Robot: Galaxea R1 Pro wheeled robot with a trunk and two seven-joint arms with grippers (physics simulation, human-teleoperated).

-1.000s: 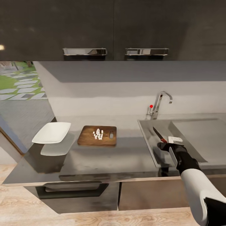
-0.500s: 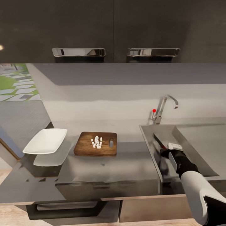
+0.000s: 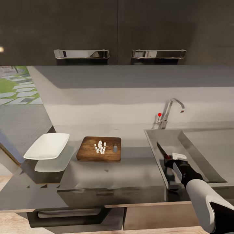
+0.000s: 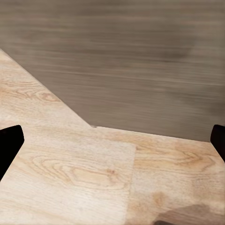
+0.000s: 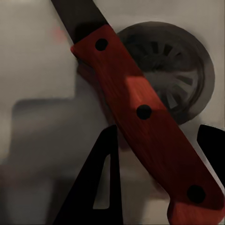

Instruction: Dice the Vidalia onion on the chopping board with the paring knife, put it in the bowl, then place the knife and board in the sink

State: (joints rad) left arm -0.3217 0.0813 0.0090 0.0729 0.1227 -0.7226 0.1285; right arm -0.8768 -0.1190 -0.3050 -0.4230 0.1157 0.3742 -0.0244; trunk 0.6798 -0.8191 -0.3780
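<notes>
My right gripper (image 3: 171,158) is down inside the sink (image 3: 201,143), shut on the red handle of the paring knife (image 3: 162,150). The dark blade points up and away over the basin. In the right wrist view the paring knife (image 5: 140,112) runs slantwise between my fingers (image 5: 105,178), just above the round drain (image 5: 183,79), and casts a shadow on the basin floor. The chopping board (image 3: 91,152) lies on the countertop (image 3: 130,169) with a small heap of white diced onion (image 3: 100,147) on it. The white bowl (image 3: 47,146) stands left of the board. My left gripper (image 4: 112,140) hangs open.
The chrome tap (image 3: 171,112) with its red knob stands behind the sink's left corner. Dark wall cabinets (image 3: 117,29) with chrome handles hang overhead. In the left wrist view I see light wood floor (image 4: 84,173) and a grey-brown cabinet front (image 4: 122,61).
The head camera drew closer to the counter at first. Since then my right gripper has sunk a little lower into the sink with the knife.
</notes>
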